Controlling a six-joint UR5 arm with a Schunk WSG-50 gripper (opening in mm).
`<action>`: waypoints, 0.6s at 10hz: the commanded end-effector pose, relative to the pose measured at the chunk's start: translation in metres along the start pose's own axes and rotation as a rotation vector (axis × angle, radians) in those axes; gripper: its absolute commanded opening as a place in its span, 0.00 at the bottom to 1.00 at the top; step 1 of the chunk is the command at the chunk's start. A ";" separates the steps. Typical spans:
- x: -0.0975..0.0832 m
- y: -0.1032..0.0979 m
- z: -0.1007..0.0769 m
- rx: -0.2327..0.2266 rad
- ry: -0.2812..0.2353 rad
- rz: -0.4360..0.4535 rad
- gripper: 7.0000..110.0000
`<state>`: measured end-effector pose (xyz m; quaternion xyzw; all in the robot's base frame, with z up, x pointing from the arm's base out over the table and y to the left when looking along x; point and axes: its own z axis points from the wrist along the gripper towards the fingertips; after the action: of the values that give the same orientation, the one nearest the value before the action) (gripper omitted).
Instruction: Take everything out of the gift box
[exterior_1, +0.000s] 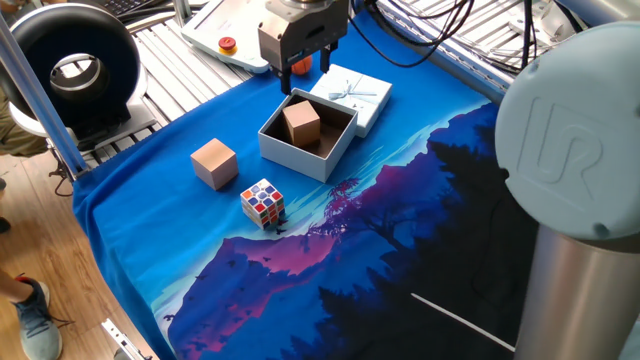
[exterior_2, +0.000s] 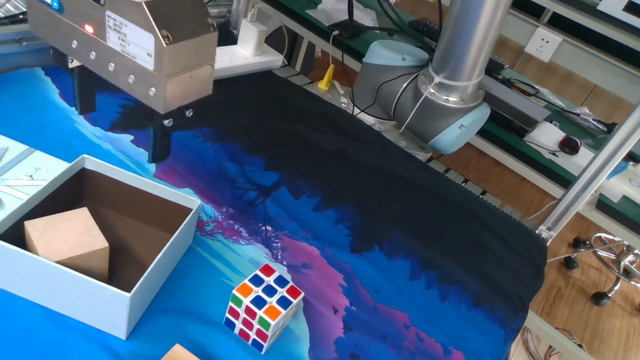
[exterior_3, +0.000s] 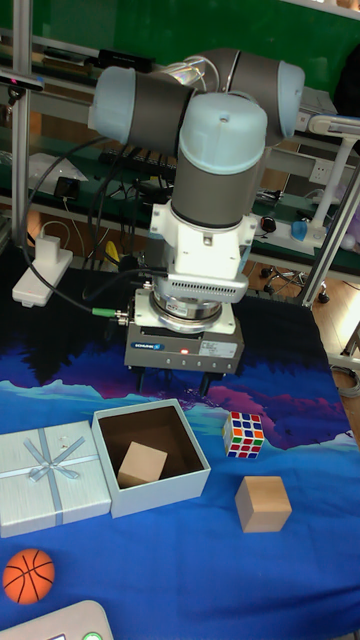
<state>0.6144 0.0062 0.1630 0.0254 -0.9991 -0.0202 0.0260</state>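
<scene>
The gift box (exterior_1: 295, 157) (exterior_2: 160, 270) (exterior_3: 160, 496) stands open on the blue cloth. A brownish-tan wooden cube (exterior_1: 301, 122) (exterior_2: 67, 243) (exterior_3: 143, 464) lies tilted inside it. The puzzle cube (exterior_1: 263, 201) (exterior_2: 262, 305) (exterior_3: 243, 435) sits on the cloth outside the box, near one corner. My gripper (exterior_1: 303, 70) (exterior_2: 120, 118) (exterior_3: 175, 383) hangs open and empty above the cloth just beyond the box's far wall, fingers pointing down and touching nothing.
A paler plain cube (exterior_1: 214, 162) (exterior_3: 264, 503) rests on the cloth beside the puzzle cube. The pale-blue lid (exterior_1: 352, 95) (exterior_3: 50, 477) with a bow lies next to the box. A small orange basketball (exterior_3: 28, 576) sits near the lid. The arm's base (exterior_2: 435, 100) is at the table's far edge.
</scene>
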 end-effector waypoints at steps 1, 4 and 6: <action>-0.007 0.004 -0.002 -0.007 -0.034 0.043 0.15; 0.003 0.012 -0.002 -0.034 0.002 0.040 0.15; 0.012 0.015 -0.004 -0.048 0.031 -0.018 0.15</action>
<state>0.6110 0.0128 0.1644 0.0149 -0.9991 -0.0266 0.0283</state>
